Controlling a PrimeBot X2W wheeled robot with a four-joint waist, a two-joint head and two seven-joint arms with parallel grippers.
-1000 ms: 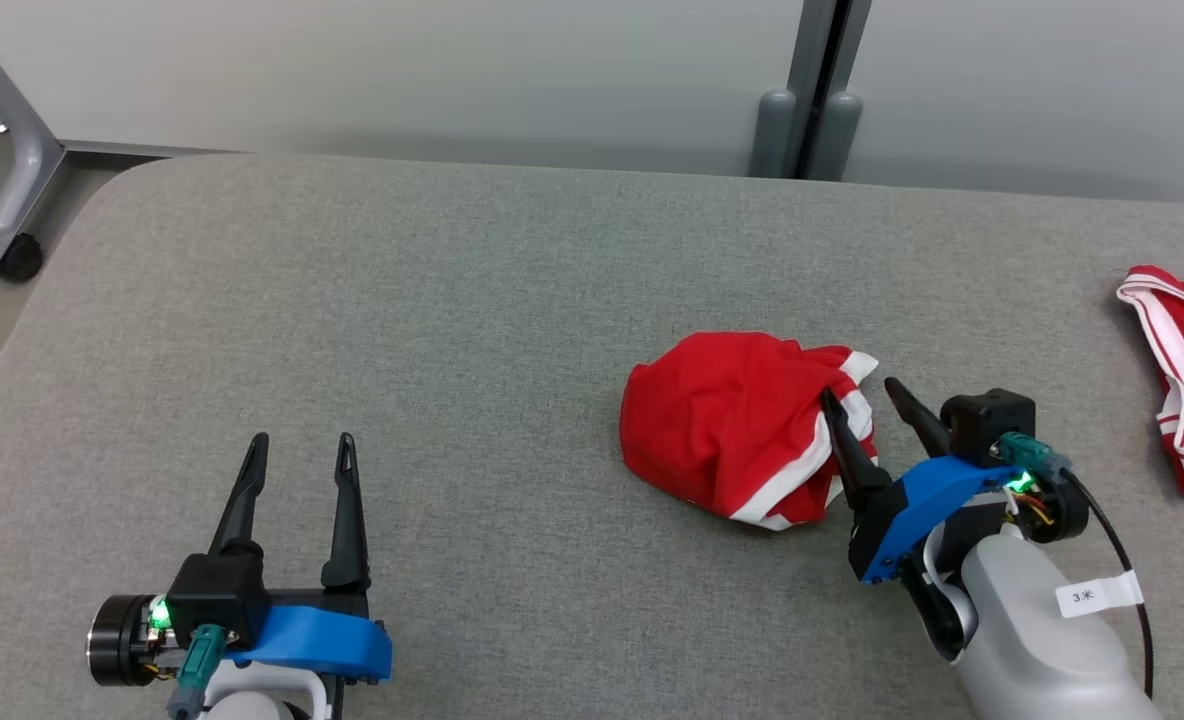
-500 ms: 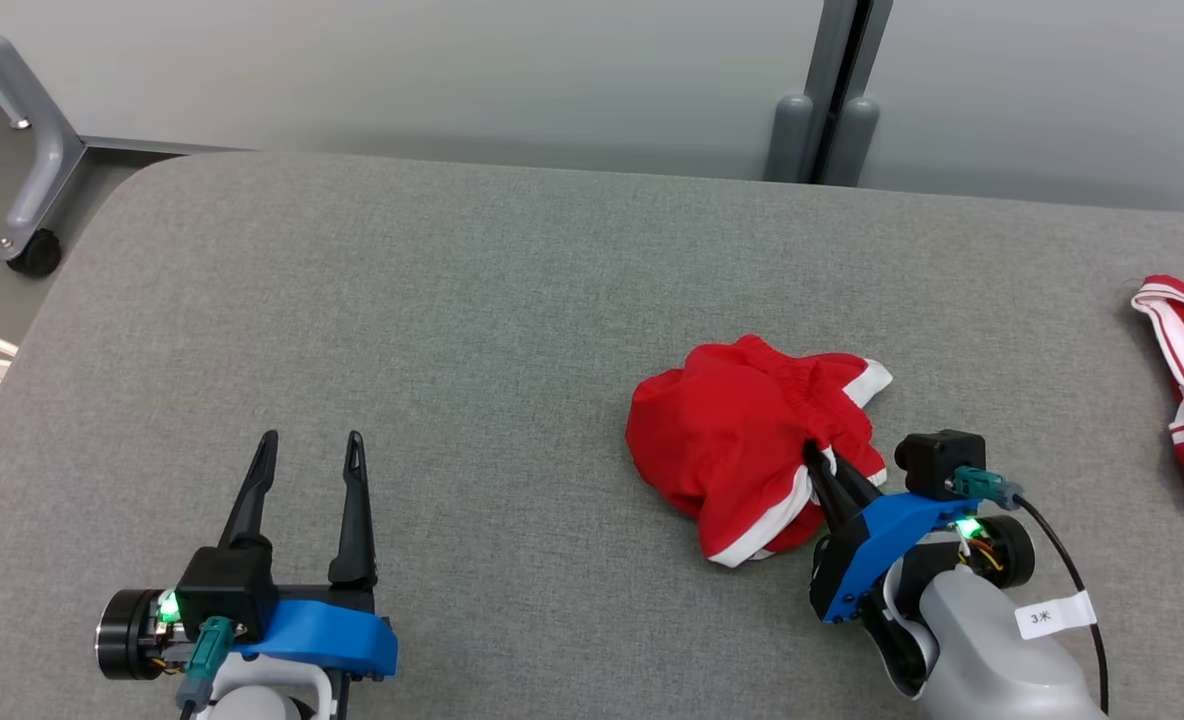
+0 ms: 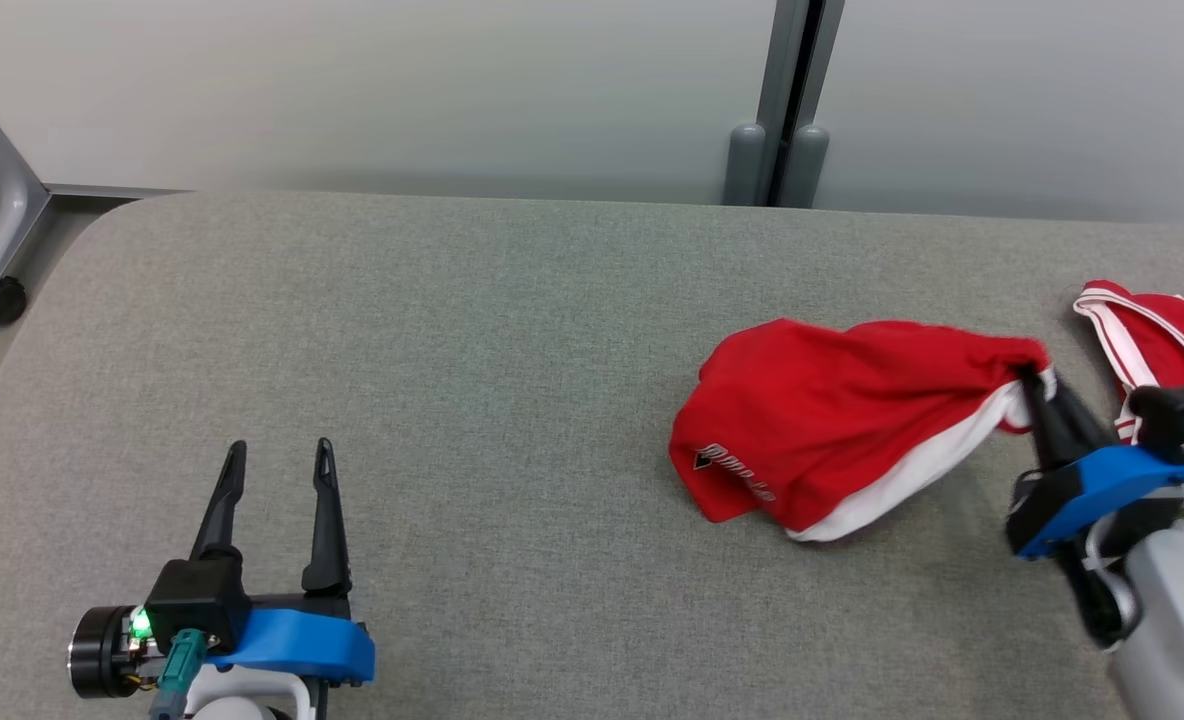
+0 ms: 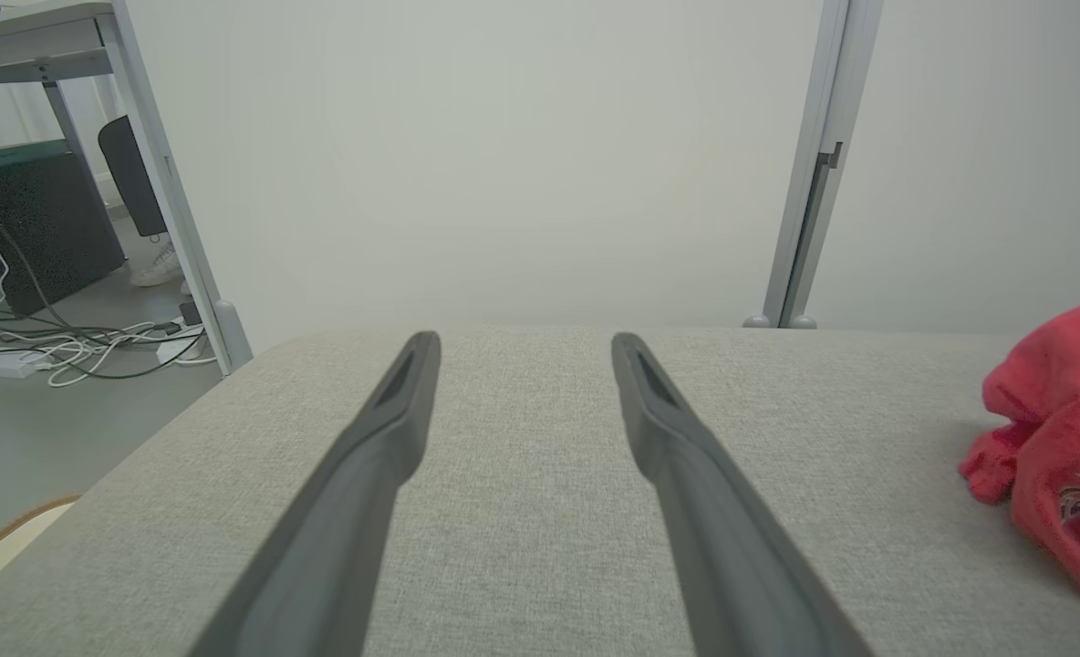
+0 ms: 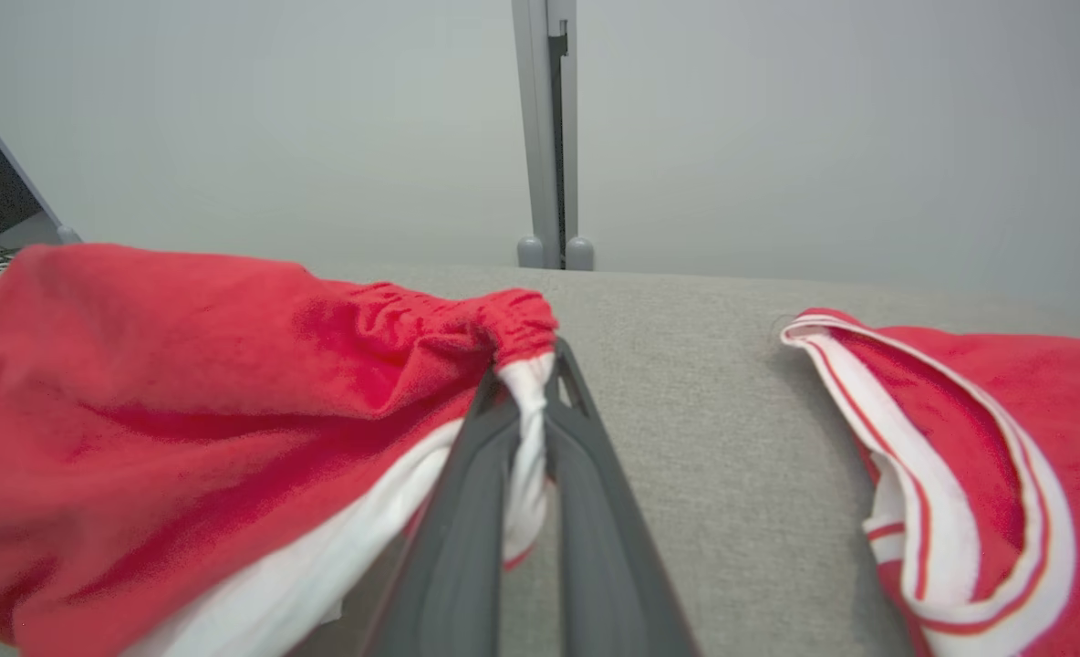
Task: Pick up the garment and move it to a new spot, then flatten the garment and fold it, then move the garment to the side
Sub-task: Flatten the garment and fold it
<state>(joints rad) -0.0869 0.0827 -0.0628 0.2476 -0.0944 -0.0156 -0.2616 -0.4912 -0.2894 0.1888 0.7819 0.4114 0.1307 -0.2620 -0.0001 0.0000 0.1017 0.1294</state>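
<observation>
The right gripper (image 3: pixel 1036 389) pinches the waistband of the red garment (image 3: pixel 832 420) — cloth stretched left across the table (image 3: pixel 432 330). Near left, the left gripper (image 3: pixel 280 456) stands wide — empty.

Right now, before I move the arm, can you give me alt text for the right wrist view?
The right end effector is shut on the gathered edge and white trim of the red garment, which drapes leftward over the grey table. A second red garment with white stripes lies separately at right; a grey post stands behind.
</observation>
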